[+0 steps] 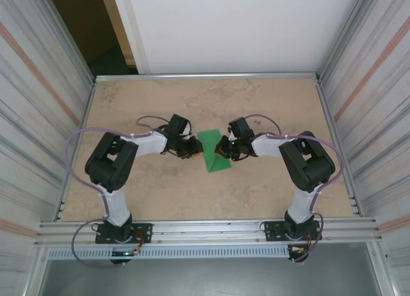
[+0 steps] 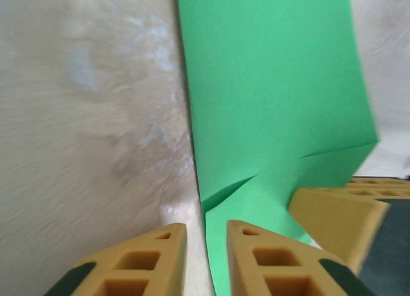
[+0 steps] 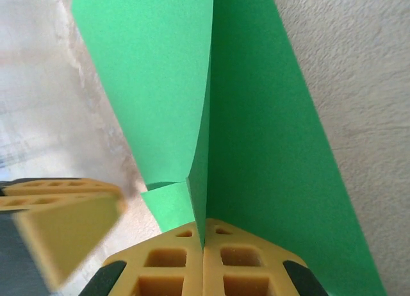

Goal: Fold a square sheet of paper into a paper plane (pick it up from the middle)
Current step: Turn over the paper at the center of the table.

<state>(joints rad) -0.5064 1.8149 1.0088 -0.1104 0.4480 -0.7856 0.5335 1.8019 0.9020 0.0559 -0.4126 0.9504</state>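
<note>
**Sheet lies between the two pincers, its length pointing at the far edge**

From the near edge of the table (image 1: 192, 200) the two arms reach inward and meet close to its middle. The green sheet of paper (image 1: 212, 147) sits right between them. It is doubled over into a shape longer than it is wide, not yet any kind of plane. Its long axis runs near to far, leaning a little left at the far end.

The right pincer (image 3: 204, 235) is about midway along the sheet's length, coming in from the right. Its pads are pressed together with a raised flap of the paper caught between them. That flap stands up off the layer lying flat on the table.

The left pincer (image 2: 205, 227) is just across, at the sheet's left edge, with its fingers parted by a narrow gap. One finger is over bare table and the other over the paper, gripping nothing that I can see.

Both pincers look about equally near, but only the right one has hold. Beyond them the sheet stretches away free toward the far edge, so I'd judge the next crease has to follow that length.
</note>
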